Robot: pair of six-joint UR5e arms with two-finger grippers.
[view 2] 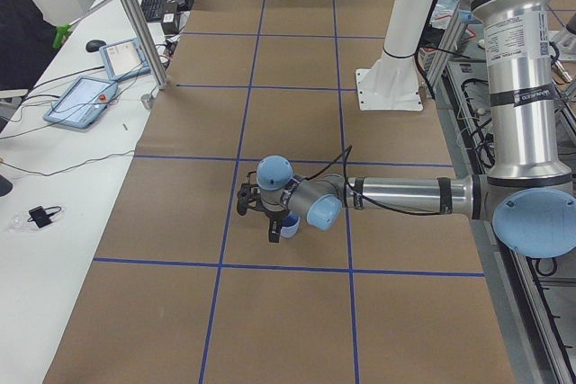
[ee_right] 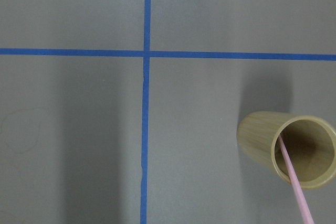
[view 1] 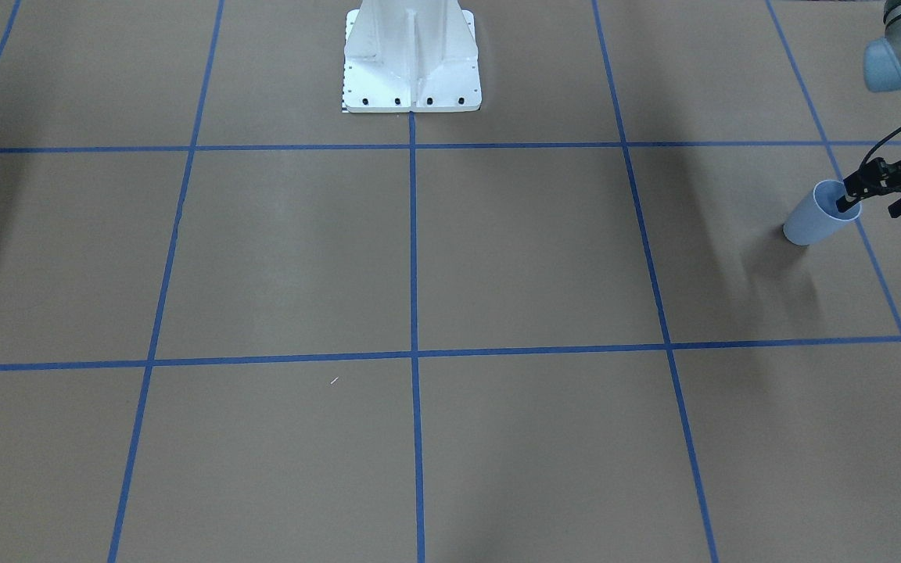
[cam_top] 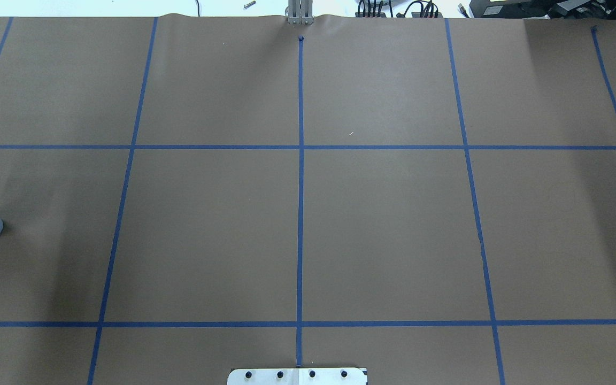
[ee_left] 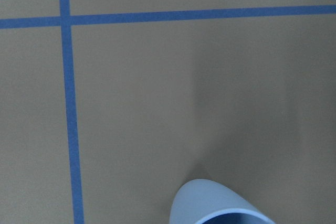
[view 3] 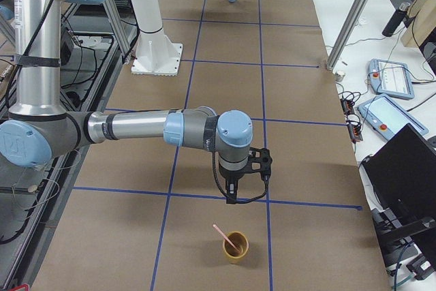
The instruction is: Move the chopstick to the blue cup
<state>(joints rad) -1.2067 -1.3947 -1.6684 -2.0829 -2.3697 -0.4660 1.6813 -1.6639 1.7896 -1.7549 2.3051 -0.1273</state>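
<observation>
Brown-paper table (cam_top: 393, 240). Chopstick (ee_right: 297, 182) leans in tan cup (ee_right: 254, 140), right end; blue cup (view 1: 810, 219) left end. Likely light, stiff, slick: pinch exposed top. Left gripper (view 1: 849, 199), right gripper (view 3: 235, 192): both open.

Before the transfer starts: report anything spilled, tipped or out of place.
Nothing stands out. The chopstick leans in the tan cup, the blue cup stands upright, and nothing is spilled.

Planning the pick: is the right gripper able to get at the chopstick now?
Probably yes: the right gripper hangs near the tan cup, and the chopstick leans out past its rim, nothing covering it.
</observation>
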